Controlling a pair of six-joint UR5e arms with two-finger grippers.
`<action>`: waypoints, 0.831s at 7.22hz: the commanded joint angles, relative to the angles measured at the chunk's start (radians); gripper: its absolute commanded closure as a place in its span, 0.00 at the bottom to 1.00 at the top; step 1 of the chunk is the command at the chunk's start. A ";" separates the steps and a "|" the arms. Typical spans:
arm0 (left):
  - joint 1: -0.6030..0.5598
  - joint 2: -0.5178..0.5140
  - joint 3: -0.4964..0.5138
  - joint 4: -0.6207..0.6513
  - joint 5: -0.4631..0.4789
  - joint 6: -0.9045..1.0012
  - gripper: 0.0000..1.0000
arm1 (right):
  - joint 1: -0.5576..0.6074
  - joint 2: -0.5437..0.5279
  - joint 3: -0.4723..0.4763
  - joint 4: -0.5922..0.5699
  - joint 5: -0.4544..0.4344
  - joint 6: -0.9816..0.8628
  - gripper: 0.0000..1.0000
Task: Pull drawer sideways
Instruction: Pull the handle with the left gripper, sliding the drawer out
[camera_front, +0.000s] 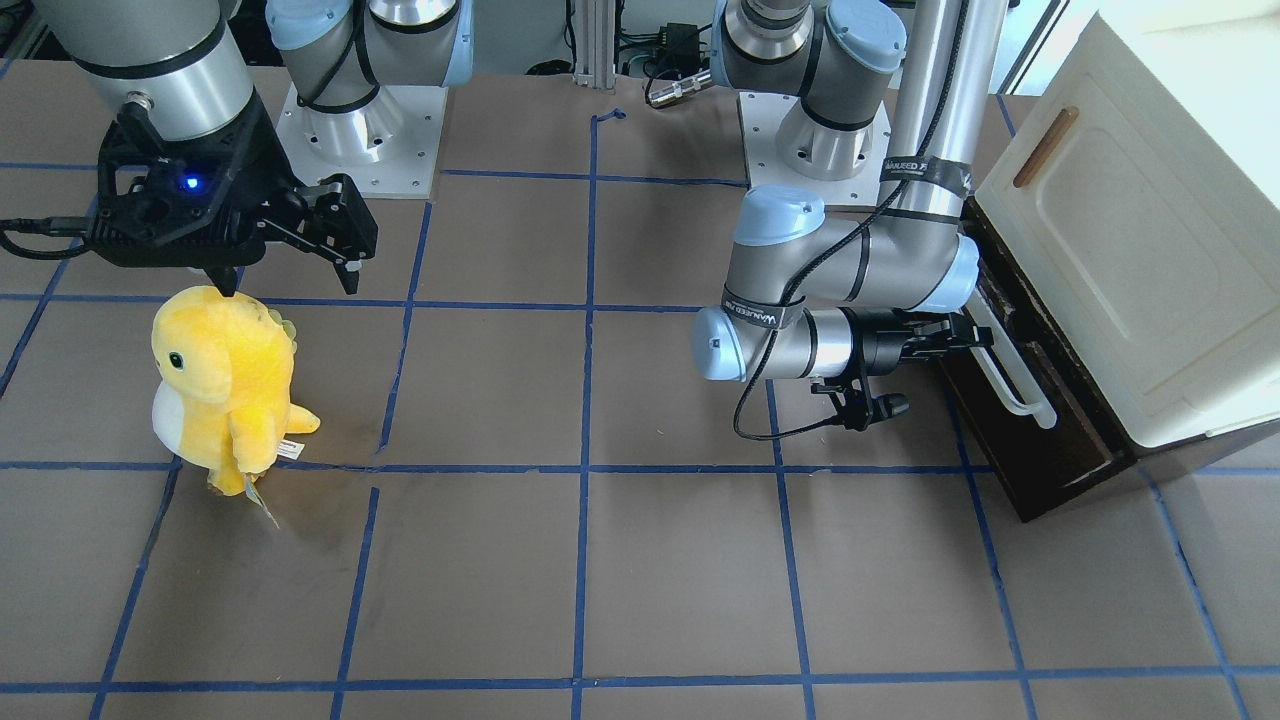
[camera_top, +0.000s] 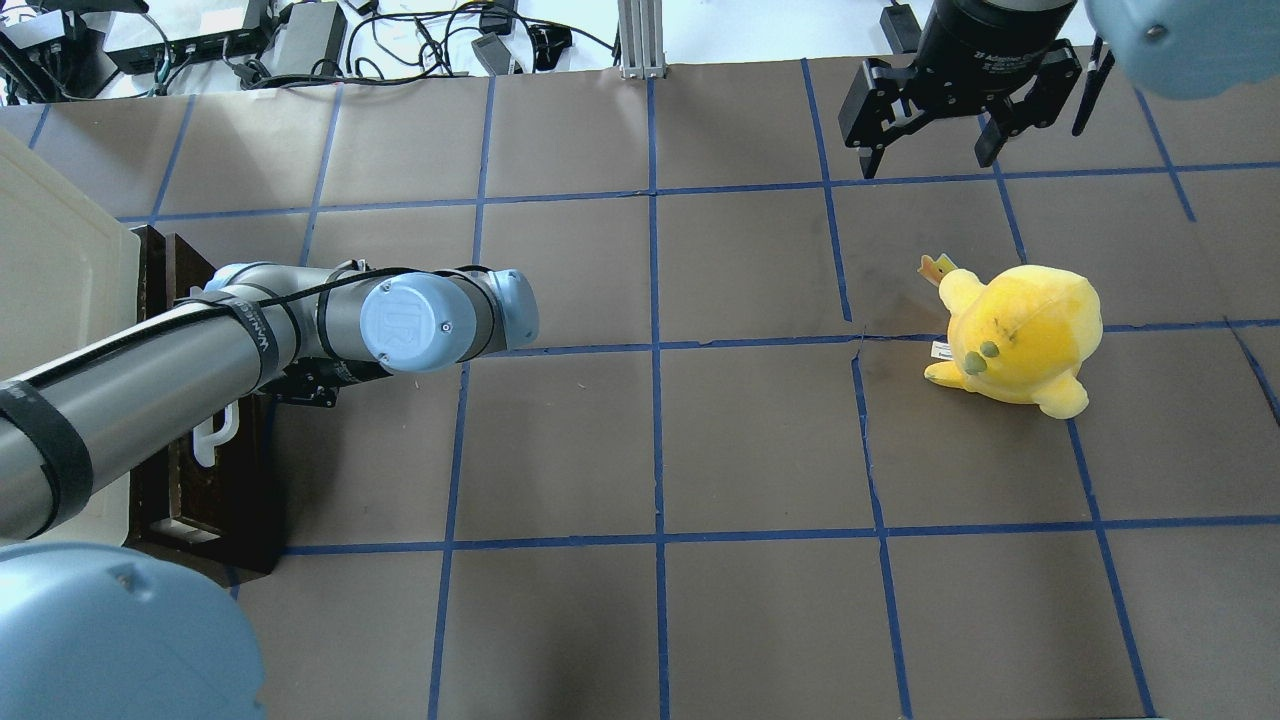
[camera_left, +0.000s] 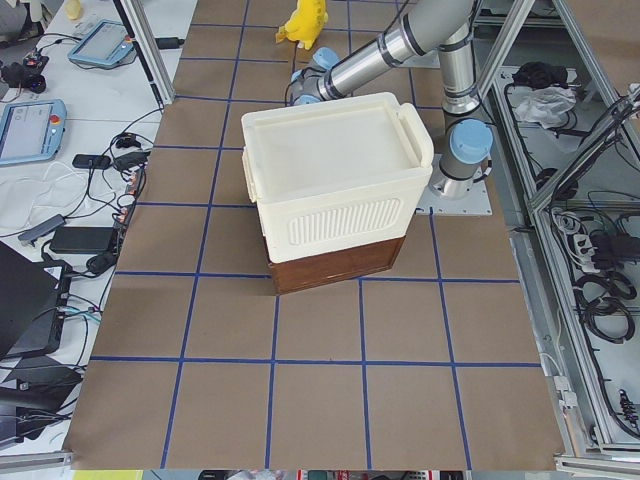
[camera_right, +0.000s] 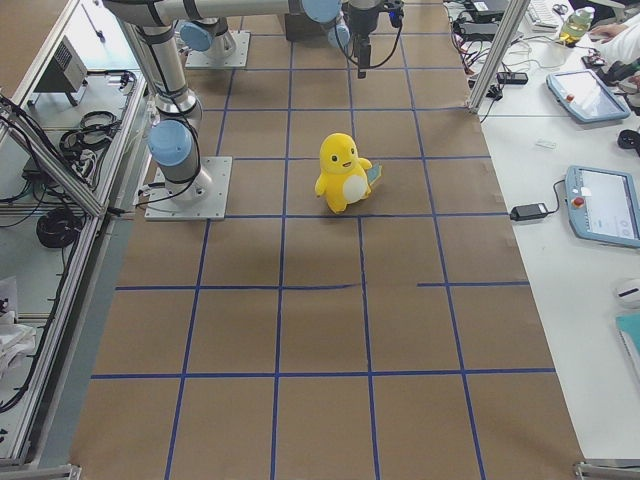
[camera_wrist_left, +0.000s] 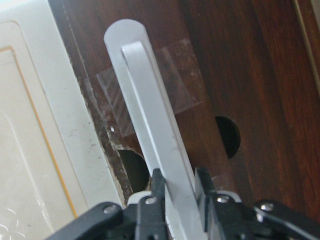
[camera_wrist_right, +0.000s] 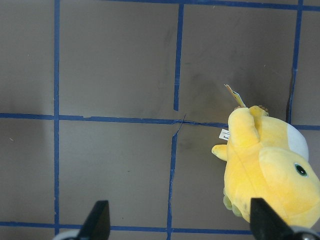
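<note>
The drawer's dark brown front (camera_front: 1040, 440) sits under the cream-white cabinet (camera_front: 1130, 250) at the table's end. Its long white bar handle (camera_front: 1012, 385) runs along the front. My left gripper (camera_front: 962, 335) is shut on the handle. In the left wrist view the two black fingers (camera_wrist_left: 159, 187) pinch the handle (camera_wrist_left: 150, 115) against the brown front (camera_wrist_left: 240, 75). In the overhead view the drawer (camera_top: 205, 505) and its handle (camera_top: 214, 432) are partly hidden under my left arm. My right gripper (camera_front: 288, 280) is open and empty, hovering far from the drawer; it also shows in the overhead view (camera_top: 927, 158).
A yellow plush toy (camera_front: 225, 385) stands on the brown table just below my right gripper, and shows in the right wrist view (camera_wrist_right: 270, 170). The cabinet has a small brown wooden handle (camera_front: 1045, 147). Blue tape lines grid the table.
</note>
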 joint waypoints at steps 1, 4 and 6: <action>-0.012 -0.002 0.001 0.002 0.004 0.000 0.80 | 0.000 0.000 0.000 0.000 0.001 0.000 0.00; -0.027 -0.003 0.001 0.001 0.007 0.000 0.80 | 0.000 0.000 0.000 0.000 0.001 0.000 0.00; -0.041 -0.005 0.010 -0.001 0.007 0.002 0.80 | 0.000 0.000 0.000 0.000 0.001 0.000 0.00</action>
